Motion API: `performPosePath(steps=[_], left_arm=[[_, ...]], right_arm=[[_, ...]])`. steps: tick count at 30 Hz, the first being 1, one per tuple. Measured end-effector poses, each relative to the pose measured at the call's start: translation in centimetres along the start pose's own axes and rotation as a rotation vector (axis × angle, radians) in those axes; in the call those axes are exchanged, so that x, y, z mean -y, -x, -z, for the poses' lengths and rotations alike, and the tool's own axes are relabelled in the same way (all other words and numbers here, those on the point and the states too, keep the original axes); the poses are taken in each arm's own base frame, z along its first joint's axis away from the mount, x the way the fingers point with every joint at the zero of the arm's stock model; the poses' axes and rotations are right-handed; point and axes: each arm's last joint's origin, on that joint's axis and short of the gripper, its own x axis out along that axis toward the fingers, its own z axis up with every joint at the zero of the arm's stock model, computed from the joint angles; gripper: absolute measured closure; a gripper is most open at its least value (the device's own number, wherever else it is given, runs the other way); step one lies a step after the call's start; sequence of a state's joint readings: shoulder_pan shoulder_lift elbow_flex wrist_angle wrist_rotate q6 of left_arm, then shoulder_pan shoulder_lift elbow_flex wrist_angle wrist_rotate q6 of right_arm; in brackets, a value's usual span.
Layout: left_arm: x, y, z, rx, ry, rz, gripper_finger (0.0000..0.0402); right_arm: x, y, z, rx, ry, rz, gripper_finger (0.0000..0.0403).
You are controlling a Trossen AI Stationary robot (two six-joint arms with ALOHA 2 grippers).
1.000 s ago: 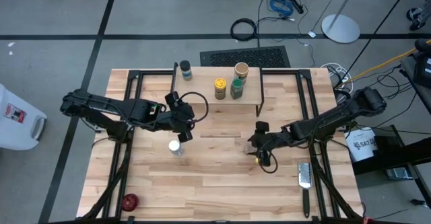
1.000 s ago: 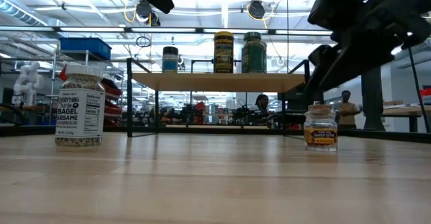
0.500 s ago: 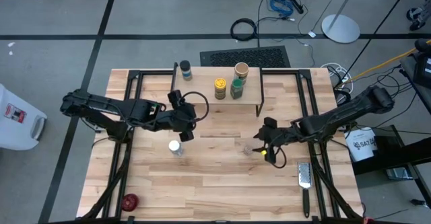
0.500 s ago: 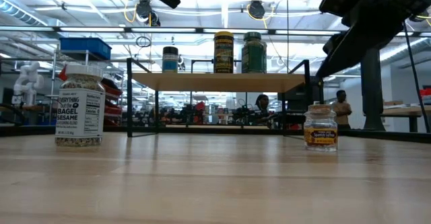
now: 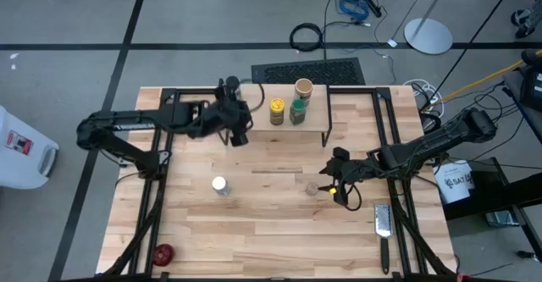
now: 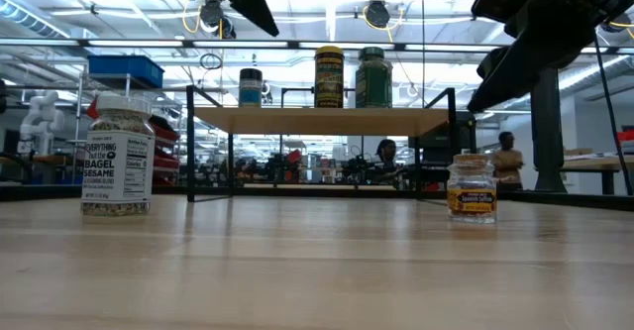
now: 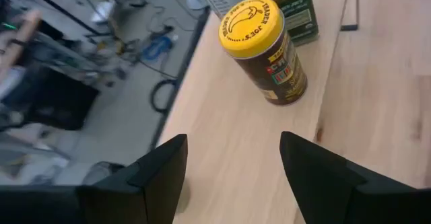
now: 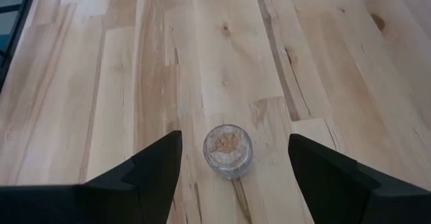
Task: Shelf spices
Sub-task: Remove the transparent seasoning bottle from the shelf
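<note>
The shelf (image 5: pixel 264 131) stands at the table's far middle. On it are a yellow-lidded jar (image 7: pixel 259 49), a green-lidded jar (image 5: pixel 297 110), a tan-lidded jar (image 5: pixel 303 88) and a dark-lidded jar (image 6: pixel 250 86). A white-capped jar (image 5: pixel 219 185) stands on the table's left part. A small clear jar (image 8: pixel 229 148) stands at mid-right. My left gripper (image 5: pixel 240 135) hovers open above the shelf's left part, left of the yellow-lidded jar. My right gripper (image 5: pixel 330 185) hangs open just right of the small jar and higher, touching nothing.
A flat metal grater (image 5: pixel 383 223) lies near the right front. A small red round object (image 5: pixel 163 252) lies at the front left corner. The shelf's thin black legs (image 6: pixel 189 142) stand on the table. Bare wood lies between the two table jars.
My left gripper has swung from above the table near the white-capped jar toward the far edge and now hangs over the shelf, rolled a little. My right gripper has risen but is still close to the small clear jar, which stays standing.
</note>
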State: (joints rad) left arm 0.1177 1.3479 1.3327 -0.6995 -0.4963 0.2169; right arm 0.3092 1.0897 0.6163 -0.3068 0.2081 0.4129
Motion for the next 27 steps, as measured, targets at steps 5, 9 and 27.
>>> performPosePath(steps=[5,9,27], left_arm=[[-1.6,-0.9,0.4,-0.009,0.015,0.016,0.0155],[-2.3,-1.2,0.6,-0.02,0.011,-0.001,0.0155],[-2.2,-1.1,0.6,-0.018,-0.016,0.004,0.0155]], right_arm=[[0.0,-0.1,0.2,-0.022,-0.032,0.012,0.0144],[-0.8,-1.2,0.9,-0.065,0.026,0.019,0.0136],[-0.9,-6.4,1.8,-0.117,0.042,0.077,0.0089]])
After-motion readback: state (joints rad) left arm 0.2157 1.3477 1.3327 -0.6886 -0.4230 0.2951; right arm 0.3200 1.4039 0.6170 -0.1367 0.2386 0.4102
